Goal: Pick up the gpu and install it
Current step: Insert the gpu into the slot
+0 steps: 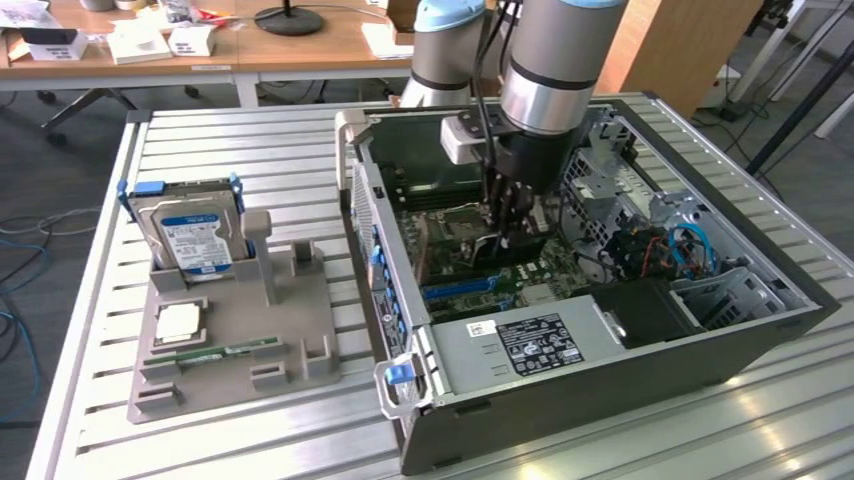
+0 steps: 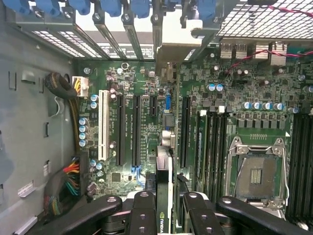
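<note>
Inside the open dark grey sheet-metal computer case (image 1: 747, 340), the black jointed-finger tool (image 2: 165, 203) is clamped on the gpu (image 2: 164, 166), with its fingers (image 2: 142, 210) pressing on either flat face. Seen edge-on from the wrist, the gpu is a thin dark card with a pale strip along its edge and a small green logo. It is held upright over the glossy green motherboard (image 2: 146, 73), in line with the long black expansion slots (image 2: 120, 127); whether it touches one cannot be told. In the exterior view, the smooth grey and silver tubular arm (image 1: 554, 70) reaches down into the case's centre. At nine o'clock from the case, on the ribbed aluminium surface (image 1: 240, 140), a matte grey plastic tray (image 1: 267, 330) holds an upright silver hard drive (image 1: 194, 235) and a narrow green memory stick (image 1: 220, 352).
</note>
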You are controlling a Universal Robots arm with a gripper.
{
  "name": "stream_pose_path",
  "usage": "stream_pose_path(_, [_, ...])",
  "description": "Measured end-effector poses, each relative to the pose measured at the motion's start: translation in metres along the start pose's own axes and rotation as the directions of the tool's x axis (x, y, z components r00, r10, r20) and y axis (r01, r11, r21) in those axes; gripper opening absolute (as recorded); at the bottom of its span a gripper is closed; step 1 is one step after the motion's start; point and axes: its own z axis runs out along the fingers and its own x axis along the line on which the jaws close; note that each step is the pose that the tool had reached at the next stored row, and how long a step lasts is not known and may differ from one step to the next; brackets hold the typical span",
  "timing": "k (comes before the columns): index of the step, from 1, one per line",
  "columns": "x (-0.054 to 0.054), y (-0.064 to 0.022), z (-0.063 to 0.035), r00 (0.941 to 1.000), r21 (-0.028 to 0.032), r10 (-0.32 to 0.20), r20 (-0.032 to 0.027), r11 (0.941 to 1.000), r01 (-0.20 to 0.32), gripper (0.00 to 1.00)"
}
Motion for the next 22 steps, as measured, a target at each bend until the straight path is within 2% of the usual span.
stream_pose_path(5, [-0.0001,0.0006,0.0049,1.0000,0.0000,0.000,-0.0001,1.0000,0.000,0.26])
stream_pose_path(9, [-0.0001,0.0009,0.0050,1.0000,0.0000,0.000,-0.0001,1.0000,0.000,0.26])
stream_pose_path(22, [-0.0002,0.0097,0.0053,1.0000,0.0009,0.000,0.0000,1.0000,0.000,0.26])
